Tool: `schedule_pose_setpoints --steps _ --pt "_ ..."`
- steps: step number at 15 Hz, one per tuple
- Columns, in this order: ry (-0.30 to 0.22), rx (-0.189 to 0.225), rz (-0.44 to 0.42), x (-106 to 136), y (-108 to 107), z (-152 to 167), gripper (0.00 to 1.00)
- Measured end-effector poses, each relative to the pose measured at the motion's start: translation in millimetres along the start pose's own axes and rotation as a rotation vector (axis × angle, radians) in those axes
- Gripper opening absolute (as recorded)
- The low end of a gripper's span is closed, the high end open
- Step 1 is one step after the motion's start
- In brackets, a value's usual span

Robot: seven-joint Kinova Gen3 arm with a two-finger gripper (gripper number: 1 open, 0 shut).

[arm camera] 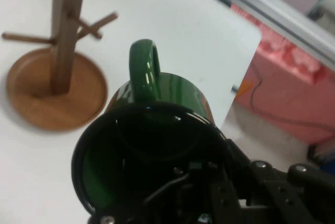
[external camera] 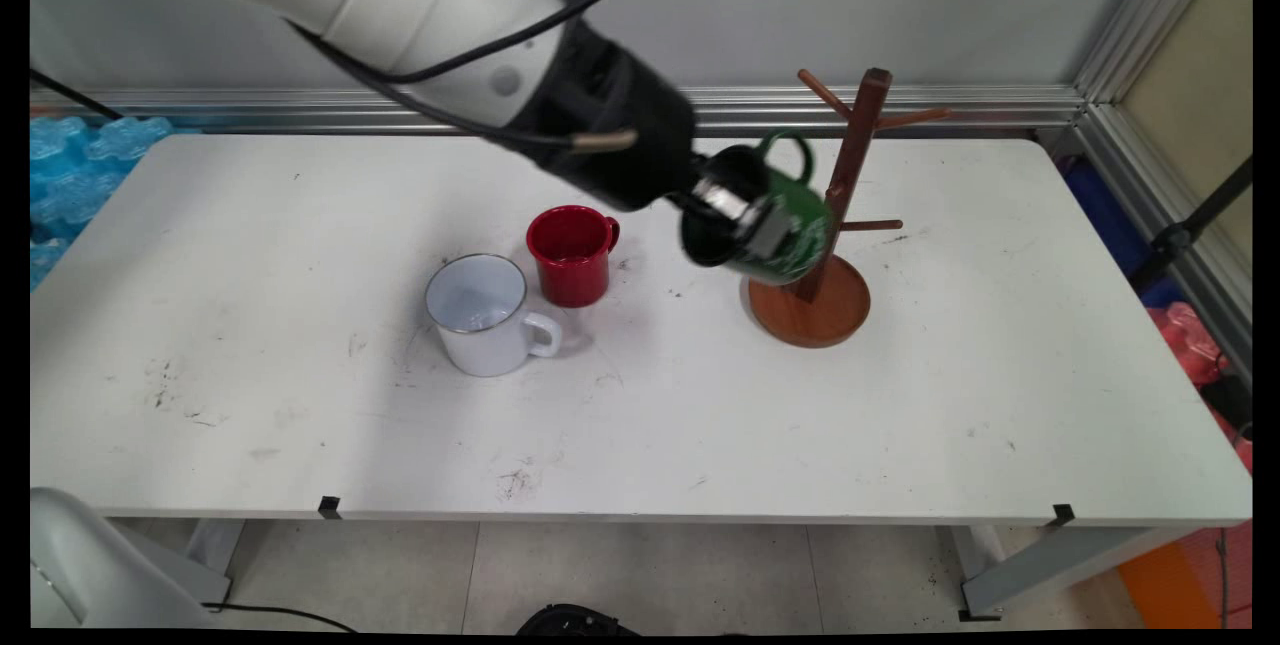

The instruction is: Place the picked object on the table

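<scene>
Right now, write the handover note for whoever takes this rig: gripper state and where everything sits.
Gripper: shut on green mug, gripping its rim, mug tipped sideways in the air, handle up.
Green mug is held beside the wooden mug tree, above its round base; none of the pegs carries a mug.
Red mug and white mug stand upright on the table, left of the tree, close together.

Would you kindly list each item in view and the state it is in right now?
Claw: shut on the green mug's rim.
Green mug: lifted off the table, tipped on its side, handle uppermost, beside the mug tree.
Mug tree: upright on its round base, no mug hanging from its pegs.
Red mug: upright on the table, empty.
White mug: upright on the table, handle to the right.
</scene>
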Motion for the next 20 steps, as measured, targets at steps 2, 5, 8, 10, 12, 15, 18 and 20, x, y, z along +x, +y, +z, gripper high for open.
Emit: schedule_pose_setpoints --steps 2,5,8,10,12,15,18,20 --pt "-0.041 0.02 0.021 -6 -5 -5 0.0" --pt "-0.095 0.045 0.044 -12 -10 -5 0.0" --pt "-0.15 0.071 0.081 -13 -12 4 0.0" --pt "-0.191 0.09 0.108 -13 -13 15 0.0" --pt "-0.234 0.111 0.123 -16 -14 25 0.0" --pt "-0.304 0.139 0.136 -24 -16 42 0.0" --pt "-0.371 0.159 0.143 -33 -16 58 0.0" --pt "-0.405 0.168 0.143 -38 -16 66 0.0"
